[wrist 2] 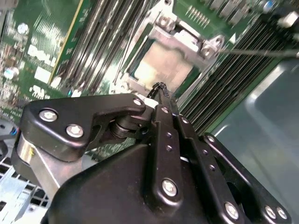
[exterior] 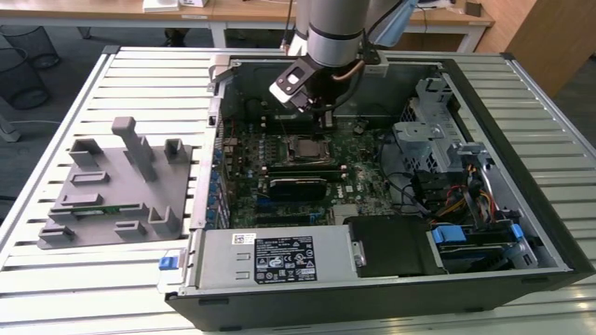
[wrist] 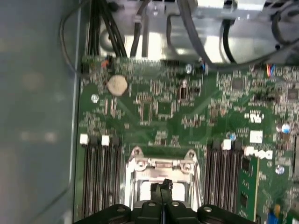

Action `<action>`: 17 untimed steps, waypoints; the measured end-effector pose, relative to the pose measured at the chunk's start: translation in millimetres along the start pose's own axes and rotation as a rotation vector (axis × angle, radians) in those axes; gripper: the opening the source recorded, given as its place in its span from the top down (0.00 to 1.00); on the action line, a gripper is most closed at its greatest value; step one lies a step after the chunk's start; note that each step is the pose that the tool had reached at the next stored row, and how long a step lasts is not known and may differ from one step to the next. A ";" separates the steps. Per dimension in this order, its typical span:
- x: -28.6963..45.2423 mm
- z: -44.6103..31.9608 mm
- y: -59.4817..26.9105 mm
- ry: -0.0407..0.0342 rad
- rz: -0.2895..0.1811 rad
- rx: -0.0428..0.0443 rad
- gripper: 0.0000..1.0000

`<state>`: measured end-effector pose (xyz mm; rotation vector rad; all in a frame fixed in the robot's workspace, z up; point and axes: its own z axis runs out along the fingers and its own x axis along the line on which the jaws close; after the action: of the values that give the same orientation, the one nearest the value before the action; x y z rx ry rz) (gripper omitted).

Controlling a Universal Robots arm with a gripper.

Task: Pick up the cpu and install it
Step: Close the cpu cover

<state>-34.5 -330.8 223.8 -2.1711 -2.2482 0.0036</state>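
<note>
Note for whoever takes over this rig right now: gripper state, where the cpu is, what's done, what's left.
The gripper is shut, with nothing seen between its tips. It is over the socket frame inside the open computer case.
The cpu is the pale shiny square lying within that frame on the motherboard. Whether the tips touch it cannot be told.
Done: the cpu appears to be placed in the socket.
Left: whether it is fully seated, or the frame latched, cannot be told from these views.
</note>
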 end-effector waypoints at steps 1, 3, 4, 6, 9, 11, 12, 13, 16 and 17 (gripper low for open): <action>0.1 0.5 -2.6 0.0001 0.000 -0.0001 0.89; 0.3 1.5 -7.2 0.0001 0.000 -0.0001 0.89; 0.3 1.9 -9.2 0.0001 0.000 0.0000 0.89; 0.5 2.7 -13.5 0.0001 0.000 0.0000 0.89; 0.7 3.8 -18.5 0.0003 0.000 -0.0001 0.89; 0.8 4.2 -21.1 0.0001 0.000 -0.0001 0.89; 0.8 4.4 -22.5 0.0001 0.000 0.0000 0.89; 0.9 4.8 -24.1 0.0001 0.000 -0.0001 0.89; 1.0 6.0 -28.9 0.0001 0.000 -0.0001 0.89; 1.0 6.4 -30.3 0.0000 0.000 0.0000 0.89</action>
<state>-64.9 -330.8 217.8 -2.1711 -2.2482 0.0035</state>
